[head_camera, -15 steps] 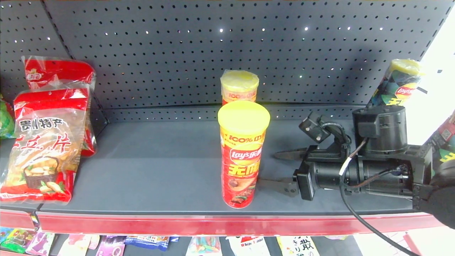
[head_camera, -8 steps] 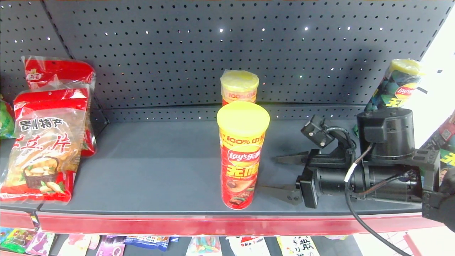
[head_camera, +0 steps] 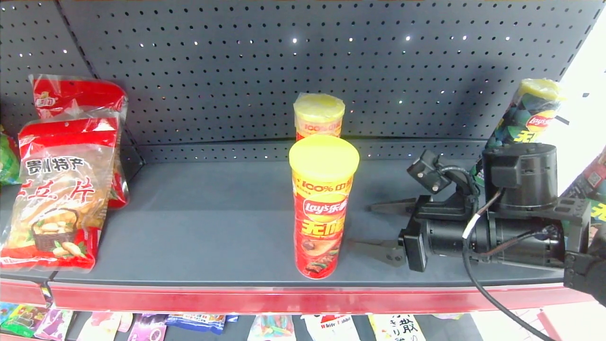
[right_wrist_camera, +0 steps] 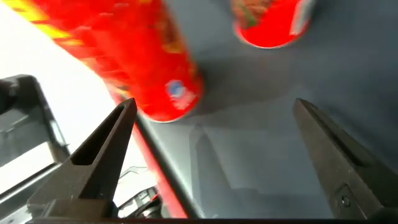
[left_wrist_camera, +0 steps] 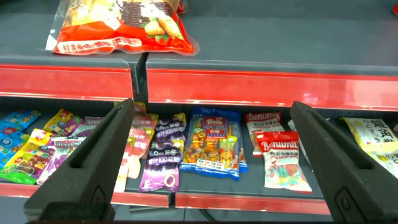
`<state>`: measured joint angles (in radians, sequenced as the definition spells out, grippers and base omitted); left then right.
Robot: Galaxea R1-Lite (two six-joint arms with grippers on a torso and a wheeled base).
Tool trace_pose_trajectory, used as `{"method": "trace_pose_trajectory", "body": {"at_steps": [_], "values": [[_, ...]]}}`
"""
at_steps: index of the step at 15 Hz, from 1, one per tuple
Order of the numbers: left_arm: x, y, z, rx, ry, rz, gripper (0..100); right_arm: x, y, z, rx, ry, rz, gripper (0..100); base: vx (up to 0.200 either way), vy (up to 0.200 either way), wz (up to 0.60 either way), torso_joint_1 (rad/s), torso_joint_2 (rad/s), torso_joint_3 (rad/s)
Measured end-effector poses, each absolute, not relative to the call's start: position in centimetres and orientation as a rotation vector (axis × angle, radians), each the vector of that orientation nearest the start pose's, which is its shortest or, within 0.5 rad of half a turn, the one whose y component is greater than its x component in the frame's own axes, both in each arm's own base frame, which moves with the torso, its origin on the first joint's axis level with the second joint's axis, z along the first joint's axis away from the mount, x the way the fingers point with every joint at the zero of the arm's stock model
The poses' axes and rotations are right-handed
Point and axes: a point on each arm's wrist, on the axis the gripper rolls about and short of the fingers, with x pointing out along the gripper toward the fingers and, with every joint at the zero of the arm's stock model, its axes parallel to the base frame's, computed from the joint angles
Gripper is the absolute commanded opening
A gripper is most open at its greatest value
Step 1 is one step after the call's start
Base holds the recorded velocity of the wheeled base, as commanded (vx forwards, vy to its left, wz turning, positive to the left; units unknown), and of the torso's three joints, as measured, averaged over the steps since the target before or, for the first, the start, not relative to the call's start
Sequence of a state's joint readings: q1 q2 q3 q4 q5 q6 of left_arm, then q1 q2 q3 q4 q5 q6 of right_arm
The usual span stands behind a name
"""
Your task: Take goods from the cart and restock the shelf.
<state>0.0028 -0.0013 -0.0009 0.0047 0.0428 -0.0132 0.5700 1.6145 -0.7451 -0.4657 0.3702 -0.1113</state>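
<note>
Front chip can (head_camera: 322, 208) stands upright on the grey shelf (head_camera: 203, 222), near the red front lip (head_camera: 284, 298), just off the fingertips of the right gripper (head_camera: 362, 226), not touching; second red chip can (head_camera: 318, 116) upright straight behind the first, deeper in than the gripper, by the pegboard back (head_camera: 236, 71); right gripper lies level just over the board, arm coming in sideways from the shelf's right end, fingers spread wide, nothing between them; one finger nearer the front lip, the other deeper in; narrow gap of board between fingertips and front can; past the cans, on the side away from the gripper, a wide stretch of grey board runs up to two potato crisp bags (head_camera: 57, 189); dark chip can (head_camera: 530, 113) leans behind the gripper's wrist at the shelf end; count: four chip cans (two red, two dark), two crisp bags; left gripper (left_wrist_camera: 212, 106) sits lower, facing the red lip, fingers spread, holding nothing; candy packets (left_wrist_camera: 214, 146) on the lower shelf beyond it.
</note>
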Motion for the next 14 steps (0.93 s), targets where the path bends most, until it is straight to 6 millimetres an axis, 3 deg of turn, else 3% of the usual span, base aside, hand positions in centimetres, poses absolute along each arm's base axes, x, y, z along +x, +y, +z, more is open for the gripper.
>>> {"method": "trace_pose_trajectory", "body": {"at_steps": [6, 14], "values": [[-2.3, 0.1, 7.5, -0.014, 0.002, 0.045, 100, 24.9, 15.4, 17.8, -0.143, 0.339, 0.905, 100, 0.000, 0.000, 0.00, 0.000, 0.00, 0.000], [-2.3, 0.1, 7.5, -0.013, 0.002, 0.045, 100, 24.3, 16.2, 17.5, -0.148, 0.379, 0.939, 100, 0.000, 0.000, 0.00, 0.000, 0.00, 0.000]]}}
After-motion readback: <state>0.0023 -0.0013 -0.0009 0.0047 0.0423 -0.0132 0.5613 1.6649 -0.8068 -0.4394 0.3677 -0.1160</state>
